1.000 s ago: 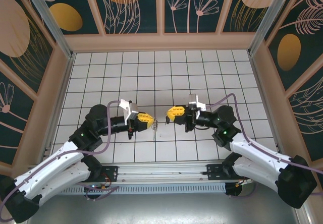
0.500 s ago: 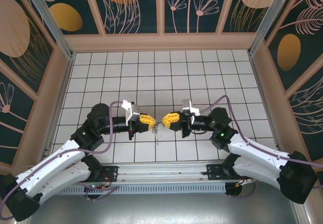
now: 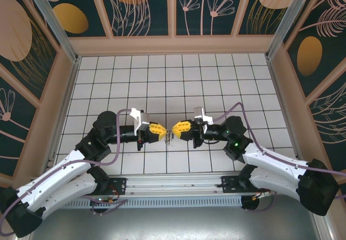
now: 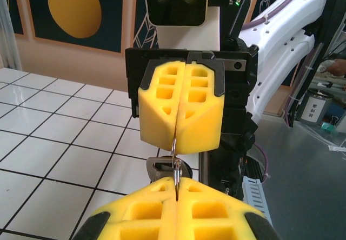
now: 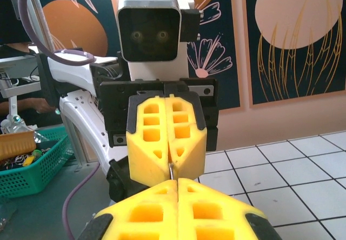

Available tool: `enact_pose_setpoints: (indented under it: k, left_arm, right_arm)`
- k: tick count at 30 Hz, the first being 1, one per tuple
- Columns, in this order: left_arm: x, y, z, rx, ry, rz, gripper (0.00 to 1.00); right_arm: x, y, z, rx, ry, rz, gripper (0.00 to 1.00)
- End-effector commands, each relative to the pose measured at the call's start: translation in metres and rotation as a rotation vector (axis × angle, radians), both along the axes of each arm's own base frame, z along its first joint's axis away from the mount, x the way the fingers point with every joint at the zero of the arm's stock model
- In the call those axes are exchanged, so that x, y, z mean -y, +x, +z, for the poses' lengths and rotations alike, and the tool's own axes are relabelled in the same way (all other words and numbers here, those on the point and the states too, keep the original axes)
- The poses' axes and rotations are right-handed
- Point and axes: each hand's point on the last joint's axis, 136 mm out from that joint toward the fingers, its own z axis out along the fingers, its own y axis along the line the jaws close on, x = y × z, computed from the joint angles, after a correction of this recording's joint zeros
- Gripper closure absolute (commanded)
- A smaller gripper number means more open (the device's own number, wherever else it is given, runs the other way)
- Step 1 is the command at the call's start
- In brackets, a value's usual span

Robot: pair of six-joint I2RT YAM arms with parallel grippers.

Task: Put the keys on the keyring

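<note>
The left gripper and right gripper meet tip to tip above the desk, both fully closed. A thin metal loop, judged the keyring, is pinched in the left gripper's seam and reaches forward to the right gripper's seam. A metal sliver, likely the key, shows just ahead of the right gripper's tips. Opposed grips hold both parts aligned for threading; engagement cannot be confirmed.
</note>
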Motion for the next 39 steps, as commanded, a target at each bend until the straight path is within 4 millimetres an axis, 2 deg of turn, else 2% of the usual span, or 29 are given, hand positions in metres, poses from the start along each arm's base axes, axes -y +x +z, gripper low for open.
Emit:
enact_pose_setpoints:
  k: [1,19,39]
  left_arm:
    - [-0.0008,-0.0083,0.0267,0.076,-0.066,-0.033,1.0]
    - [-0.0013,-0.0084,0.0272,0.08,-0.07,-0.033,1.0]
    - [-0.0007,-0.0099,0.027,0.077,-0.072,-0.043,1.0]
  right_arm:
    - [0.004,-0.0057,0.0159,0.037,0.062,0.001,1.0]
    - [-0.0004,-0.0132,0.0137,0.033,0.055,0.05,1.0]
    - [0.0001,-0.0099,0.0152,0.041,0.068,0.028,1.0]
